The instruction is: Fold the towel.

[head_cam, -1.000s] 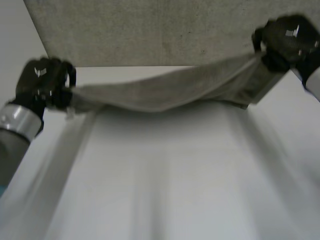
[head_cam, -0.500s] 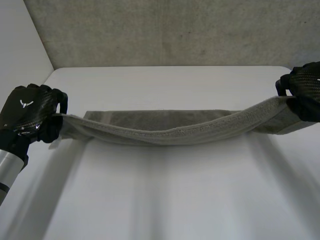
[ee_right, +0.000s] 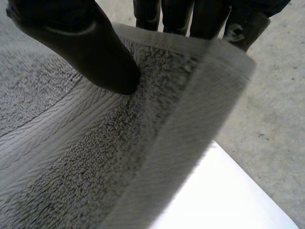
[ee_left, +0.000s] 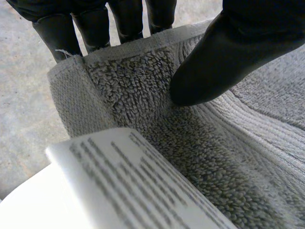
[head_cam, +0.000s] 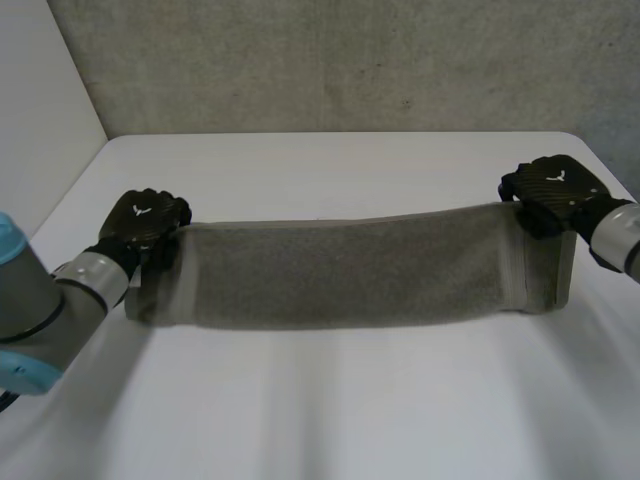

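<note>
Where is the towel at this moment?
In the head view, the towel stretches over the table, its left end pinched by the left hand, its right end by the right hand.

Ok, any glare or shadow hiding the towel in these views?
Head view: towel evenly lit, soft shadow on the table along its near edge. Left wrist view: no glare; label print unreadable. Right wrist view: no glare on the pile.

White table (head_cam: 330,400); a grey towel (head_cam: 350,270) stretches across its middle; contact with the tabletop unclear.
</note>
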Controlling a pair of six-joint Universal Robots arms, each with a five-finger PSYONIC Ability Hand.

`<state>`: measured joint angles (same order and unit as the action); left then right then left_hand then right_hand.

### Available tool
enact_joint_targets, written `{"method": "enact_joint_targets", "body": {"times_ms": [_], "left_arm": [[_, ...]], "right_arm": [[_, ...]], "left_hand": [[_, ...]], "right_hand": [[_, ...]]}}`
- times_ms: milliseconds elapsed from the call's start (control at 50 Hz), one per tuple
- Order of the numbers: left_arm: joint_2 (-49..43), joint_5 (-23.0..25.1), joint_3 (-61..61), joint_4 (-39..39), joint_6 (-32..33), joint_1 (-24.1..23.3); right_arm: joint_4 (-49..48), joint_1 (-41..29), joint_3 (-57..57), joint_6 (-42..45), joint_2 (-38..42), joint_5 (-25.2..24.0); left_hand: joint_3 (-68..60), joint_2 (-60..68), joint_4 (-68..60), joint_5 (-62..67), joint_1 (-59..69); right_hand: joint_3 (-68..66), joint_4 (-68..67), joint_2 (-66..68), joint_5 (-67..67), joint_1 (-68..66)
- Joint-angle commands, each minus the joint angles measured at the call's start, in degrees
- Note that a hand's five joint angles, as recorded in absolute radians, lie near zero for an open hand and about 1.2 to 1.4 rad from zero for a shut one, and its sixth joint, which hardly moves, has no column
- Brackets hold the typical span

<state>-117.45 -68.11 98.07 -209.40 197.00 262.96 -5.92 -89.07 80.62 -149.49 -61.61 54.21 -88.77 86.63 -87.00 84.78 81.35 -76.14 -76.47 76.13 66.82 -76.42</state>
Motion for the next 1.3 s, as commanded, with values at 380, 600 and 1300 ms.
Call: {"method": "enact_joint_targets", "body": {"times_ms": [380,600,1300], "left_arm": [[-22.21,-8.18,-27.31,1.53,6.82,-5.79],[-23.97,-8.35,-30.48,1.18,6.73,-7.55],[8.20,-14.68,4.77,0.57,-10.76,-6.15]], "right_arm": [[-9.28,-5.06,-14.96,-0.80,19.07,11.10],[-10.69,-5.94,-17.69,-0.80,21.79,14.44],[1.09,-6.04,9.47,-0.63,-3.78,19.45]], "left_hand": [[8.77,-6.63,7.00,-14.78,-1.35],[8.77,-6.63,7.00,-14.78,-1.35],[76.70,-74.56,74.93,-82.72,-69.28]], "right_hand": [[-3.86,-3.53,3.87,3.18,-3.58],[-3.86,-3.53,3.87,3.18,-3.58],[53.13,53.45,-53.12,-53.81,53.41]]}}
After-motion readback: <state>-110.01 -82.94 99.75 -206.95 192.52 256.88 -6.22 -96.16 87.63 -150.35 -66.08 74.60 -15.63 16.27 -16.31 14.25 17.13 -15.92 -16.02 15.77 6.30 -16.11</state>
